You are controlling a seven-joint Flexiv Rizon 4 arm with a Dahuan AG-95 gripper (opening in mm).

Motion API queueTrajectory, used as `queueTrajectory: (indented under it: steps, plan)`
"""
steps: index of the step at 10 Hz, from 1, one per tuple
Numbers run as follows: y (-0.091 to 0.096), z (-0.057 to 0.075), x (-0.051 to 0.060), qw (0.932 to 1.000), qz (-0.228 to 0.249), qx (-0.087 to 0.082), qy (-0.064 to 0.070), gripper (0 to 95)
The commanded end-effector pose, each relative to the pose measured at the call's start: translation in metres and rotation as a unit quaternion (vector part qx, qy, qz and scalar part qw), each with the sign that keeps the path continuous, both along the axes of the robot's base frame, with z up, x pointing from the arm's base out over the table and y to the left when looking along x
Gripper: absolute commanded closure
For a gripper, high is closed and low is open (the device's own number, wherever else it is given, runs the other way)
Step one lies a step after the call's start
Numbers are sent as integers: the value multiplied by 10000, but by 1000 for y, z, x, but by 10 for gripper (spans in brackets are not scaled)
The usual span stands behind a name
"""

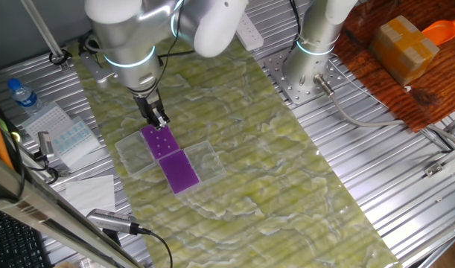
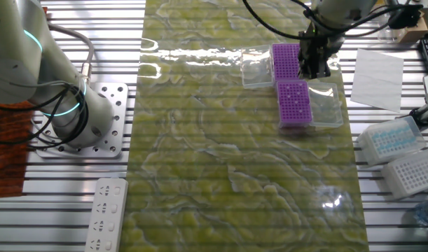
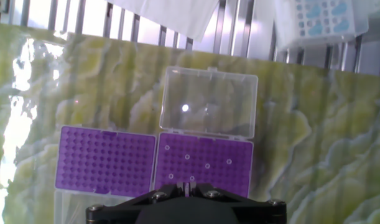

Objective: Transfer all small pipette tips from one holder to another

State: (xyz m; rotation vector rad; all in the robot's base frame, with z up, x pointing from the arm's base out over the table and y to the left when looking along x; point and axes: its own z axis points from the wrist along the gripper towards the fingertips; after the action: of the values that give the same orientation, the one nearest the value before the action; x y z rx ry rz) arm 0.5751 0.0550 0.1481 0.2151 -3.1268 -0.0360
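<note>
Two purple holders lie side by side on the green mat. The one under my hand (image 3: 205, 163) (image 1: 160, 141) (image 2: 286, 61) carries several small pipette tips (image 3: 187, 157), seen as pale rings. The other holder (image 3: 106, 160) (image 1: 181, 171) (image 2: 295, 103) shows only bare holes. My gripper (image 3: 185, 185) (image 1: 157, 119) (image 2: 315, 64) hangs well above the holder with the tips, its fingers close together with a thin pale strip between them. Whether a tip is held there is not clear.
Clear hinged lids (image 3: 209, 102) (image 2: 259, 70) lie open beside the holders. Two more tip boxes (image 2: 392, 140) (image 2: 413, 171) and a paper sheet (image 2: 377, 70) sit off the mat. A second arm's base (image 1: 309, 67), a water bottle (image 1: 22, 95) and a power strip (image 2: 108, 213) stand around.
</note>
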Motion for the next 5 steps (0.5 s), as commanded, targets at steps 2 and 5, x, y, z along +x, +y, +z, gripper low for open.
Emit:
queueTrajectory:
  steps: [2,5]
  plan:
    - [-2,1,0,9999,100,17,67,950]
    - [-2,1,0,9904,1322,135,376,950]
